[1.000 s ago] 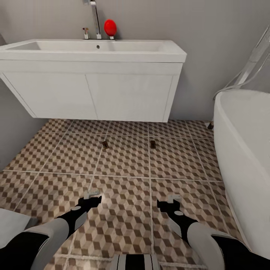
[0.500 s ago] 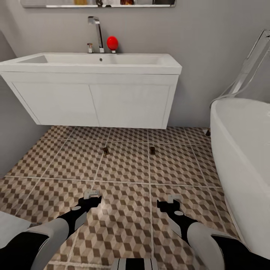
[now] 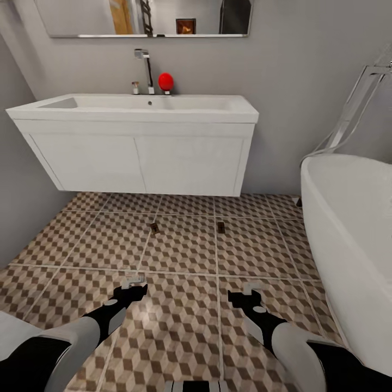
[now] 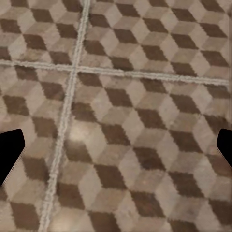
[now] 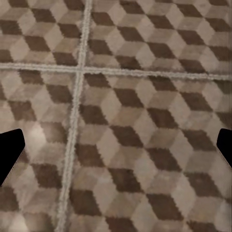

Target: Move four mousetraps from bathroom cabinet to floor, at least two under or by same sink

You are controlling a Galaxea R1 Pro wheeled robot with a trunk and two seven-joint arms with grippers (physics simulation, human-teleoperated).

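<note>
Two mousetraps lie on the bathroom floor just in front of the white vanity: one to the left, the other to the right, about a tile apart. Above them hangs the bathroom sink with its chrome faucet. My left gripper and right gripper hover low over the tiles, nearer to me than the traps, both open and empty. The wrist views look down on bare tiles, with dark fingertips wide apart at the edges. The cabinet is in view.
A white bathtub fills the right side, with a chrome hose behind it. A red ball-shaped object sits by the faucet. A mirror hangs above. A grey wall closes the left.
The whole view has tilted up and drawn back: the sink sits lower and smaller, and the mirror has come into sight. Traps and grippers hold their places.
</note>
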